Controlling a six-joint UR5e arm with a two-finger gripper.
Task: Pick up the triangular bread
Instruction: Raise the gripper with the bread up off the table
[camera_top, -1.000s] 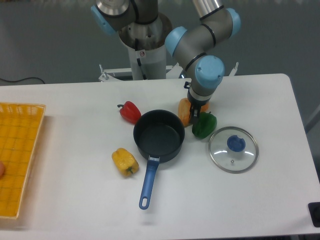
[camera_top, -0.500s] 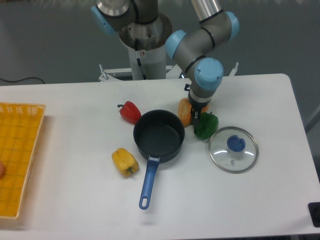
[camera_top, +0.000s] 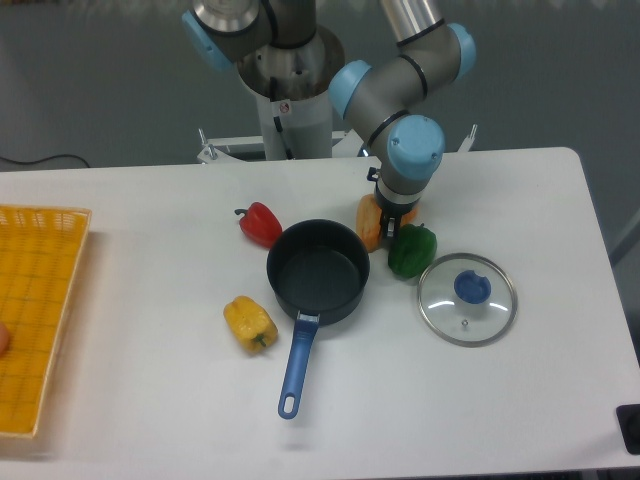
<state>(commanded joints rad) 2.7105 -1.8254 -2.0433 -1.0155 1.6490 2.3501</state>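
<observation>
White and matte, the desk (camera_top: 140, 250) fills most of the view under a grey wall, with the arm's base standing behind its far edge. From there the arm bends down so that its blue-capped wrist hangs over the middle right of the desk. The gripper (camera_top: 392, 222) points straight down beneath that wrist and is largely hidden by it; dark fingers show at the triangular bread (camera_top: 369, 222), but how wide they stand, and whether they grip the loaf, cannot be told. The bread sits on the desk just right of the dark saucepan (camera_top: 318, 272), close against its rim, with its orange-tan crust showing to the left of the wrist. A green bell pepper (camera_top: 411, 250) lies right beside the bread, on its near right. The saucepan's blue handle points toward the near edge. A red bell pepper (camera_top: 260, 223) lies by the pan's far left, a yellow bell pepper (camera_top: 249, 322) by its near left. A glass lid (camera_top: 466, 298) with a blue knob rests flat to the right. A yellow basket (camera_top: 38, 300) occupies the left edge.
</observation>
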